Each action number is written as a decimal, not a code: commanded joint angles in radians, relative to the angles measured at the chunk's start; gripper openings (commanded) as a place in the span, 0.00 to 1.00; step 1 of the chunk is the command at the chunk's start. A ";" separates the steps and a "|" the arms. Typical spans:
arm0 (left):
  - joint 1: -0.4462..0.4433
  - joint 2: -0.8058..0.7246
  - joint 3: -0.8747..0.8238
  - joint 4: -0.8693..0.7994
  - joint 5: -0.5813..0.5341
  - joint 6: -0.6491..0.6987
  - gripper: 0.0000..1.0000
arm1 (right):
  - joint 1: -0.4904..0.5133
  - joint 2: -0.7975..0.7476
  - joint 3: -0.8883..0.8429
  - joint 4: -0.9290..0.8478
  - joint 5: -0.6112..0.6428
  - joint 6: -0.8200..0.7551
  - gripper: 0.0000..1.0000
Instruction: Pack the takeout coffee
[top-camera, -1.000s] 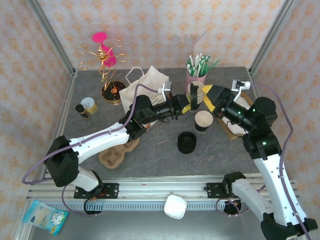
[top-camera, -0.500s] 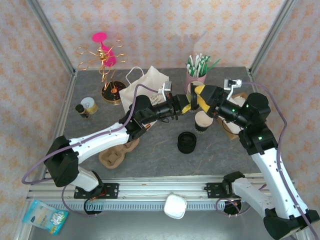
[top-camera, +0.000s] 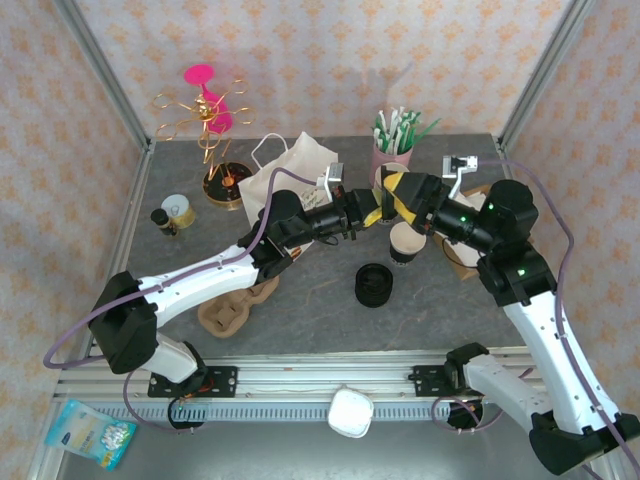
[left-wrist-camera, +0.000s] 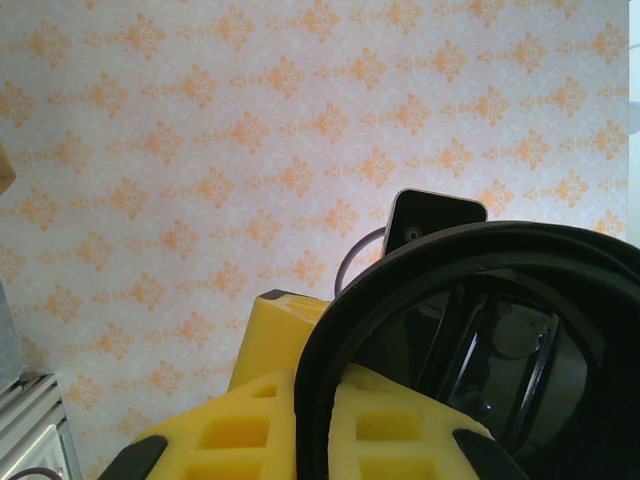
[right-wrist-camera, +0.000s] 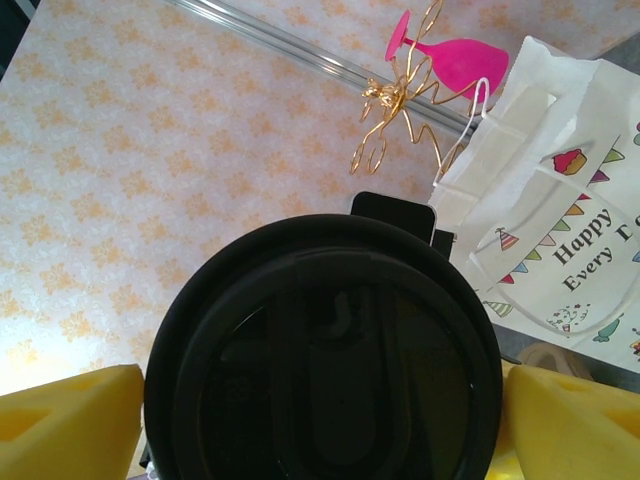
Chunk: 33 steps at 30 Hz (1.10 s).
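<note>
— What stands beyond the left gripper (top-camera: 376, 210)?
— A wall (top-camera: 330, 60) with cream paper and small orange ornaments. The same paper covers both side walls.
— And below the gripper?
— A grey table (top-camera: 320, 320). Metal posts (top-camera: 103, 70) rise at its far corners. The light is even.

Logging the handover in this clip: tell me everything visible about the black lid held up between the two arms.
The black lid is round glossy plastic with a raised rim and moulded ridges in its recessed centre. It hangs on edge above the table. The left claw is shut on its rim, a yellow finger either side. The right claw flanks it with fingers wide; contact cannot be told.
</note>
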 joint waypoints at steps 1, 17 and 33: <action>0.007 -0.009 0.031 0.038 0.021 0.005 0.11 | 0.006 -0.009 0.043 -0.001 0.010 -0.027 0.89; 0.007 -0.009 0.019 0.090 0.030 -0.020 0.10 | 0.007 -0.005 0.041 0.021 0.017 -0.008 0.82; 0.007 -0.010 0.032 0.048 0.030 0.005 0.10 | 0.006 0.013 0.035 0.019 0.004 -0.014 0.75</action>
